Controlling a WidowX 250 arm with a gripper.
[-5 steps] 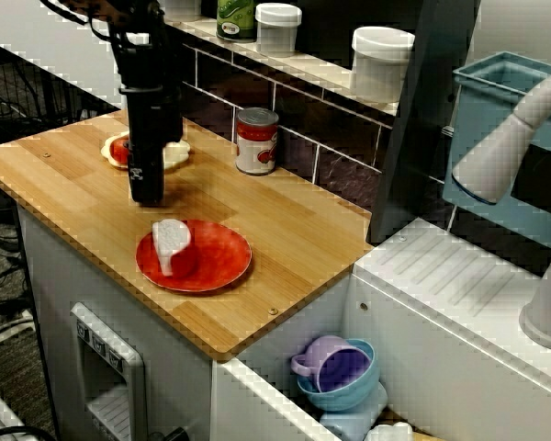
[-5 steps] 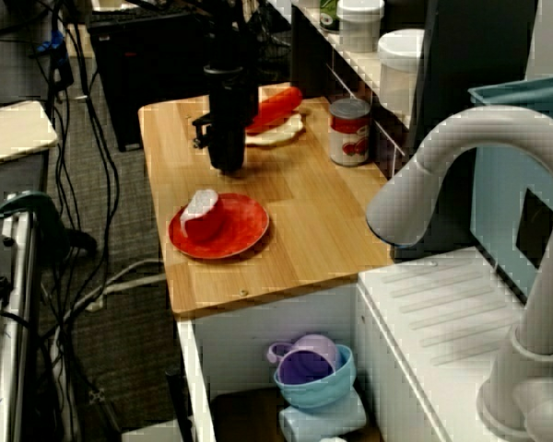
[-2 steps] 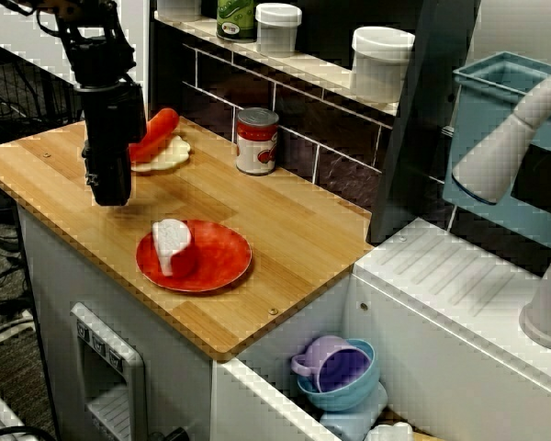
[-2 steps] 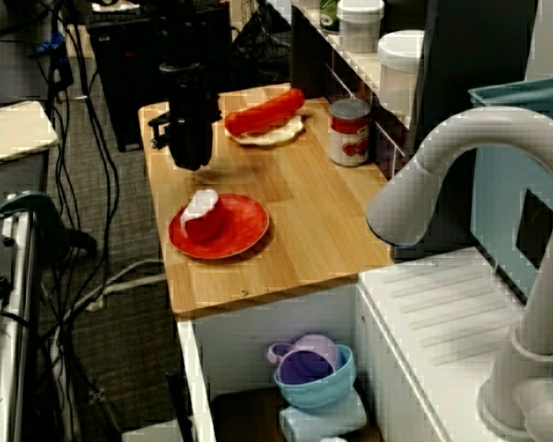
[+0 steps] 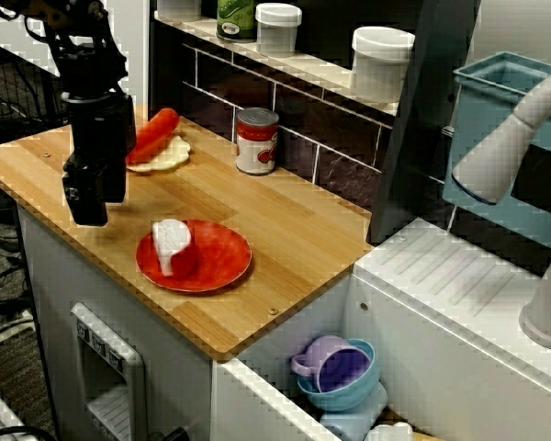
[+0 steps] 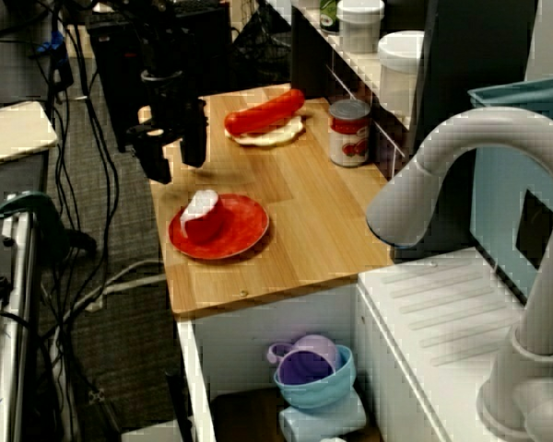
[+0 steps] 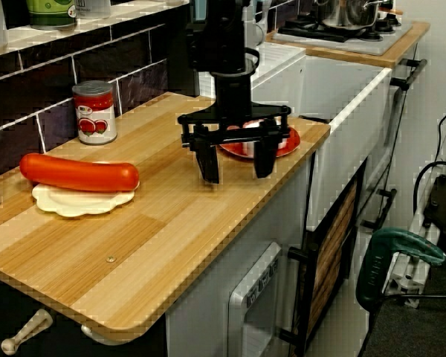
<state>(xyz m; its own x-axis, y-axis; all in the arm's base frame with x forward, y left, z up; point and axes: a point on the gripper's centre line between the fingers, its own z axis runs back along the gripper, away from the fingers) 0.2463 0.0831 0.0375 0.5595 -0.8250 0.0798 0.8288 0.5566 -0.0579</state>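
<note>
The gripper (image 7: 236, 172) is hung empty over the counter (image 7: 163, 223), jaws spread wide, between the hot dog (image 7: 78, 172) and red plate (image 7: 291, 141). Looks like an in-between step; lining up is needed before any grab.

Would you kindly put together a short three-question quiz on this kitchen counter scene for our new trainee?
1. True or false: the gripper is shut.
2. What lies on the red plate? A) a white item B) a banana C) a spoon
3. Name the thing that stands on the counter close to the tiled wall.
Key: 1 false, it is open and holds nothing; 2 A; 3 the can with the red label.
</note>
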